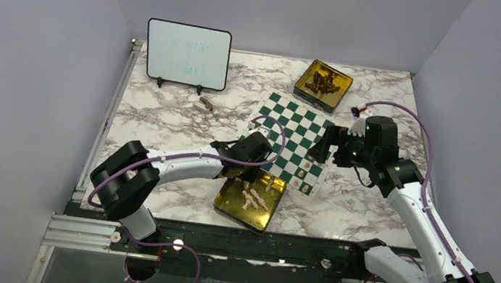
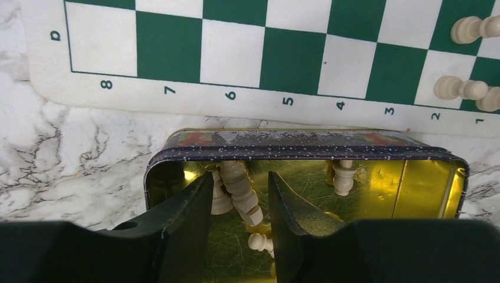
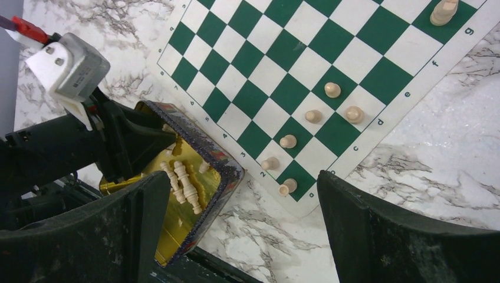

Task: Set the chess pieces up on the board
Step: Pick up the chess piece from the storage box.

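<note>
Count, for your record: one thin green-and-white checked chessboard, two square gold tins, one black-framed whiteboard.

Pale cream chess pieces: the right wrist view gives you seven on the chessboard. Six cluster at the corner beside the near tin, and one sits further along the lettered edge, cut by the frame.

The left wrist view shows only three of those, partly cropped. It does show the inside of the dark-walled, gold-lined near tin, just beside the chessboard's numbered edge, with at least four cream pieces in it.

Left gripper: black fingers stand either side of several lying pieces in that tin. They are not pinching any.

Right gripper: jaws spread wide over the chessboard's corner, with nothing between them.

Far gold tin, beyond the chessboard, holds dark pieces too small to count. The whiteboard's writing is illegible.
</note>
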You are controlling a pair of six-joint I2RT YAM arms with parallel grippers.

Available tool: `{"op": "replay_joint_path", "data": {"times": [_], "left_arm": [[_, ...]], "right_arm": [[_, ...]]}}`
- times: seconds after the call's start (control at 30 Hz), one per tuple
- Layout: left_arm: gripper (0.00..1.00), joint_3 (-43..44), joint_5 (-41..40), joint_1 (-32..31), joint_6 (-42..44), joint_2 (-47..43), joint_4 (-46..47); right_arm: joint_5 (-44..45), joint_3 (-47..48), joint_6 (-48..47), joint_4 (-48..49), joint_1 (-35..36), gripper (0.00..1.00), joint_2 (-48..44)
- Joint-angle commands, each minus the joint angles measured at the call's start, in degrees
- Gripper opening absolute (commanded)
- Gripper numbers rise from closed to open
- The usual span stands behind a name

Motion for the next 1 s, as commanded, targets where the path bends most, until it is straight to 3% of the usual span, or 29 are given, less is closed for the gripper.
{"op": "replay_joint_path", "data": {"times": [0.0,0.97], "left_arm": [[0.39,-1.0,-1.4,-0.8,-0.9,1.6,1.6],[0.38,-0.6,0.8,-3.5,-0.3,3.1,2.2]], "right_arm": [[-1.2,0.2,0.3,1.5,-0.1,1.0,-0.6],[-0.8,-0.3,-0.5,1.4,-0.1,1.0,-0.6]]}}
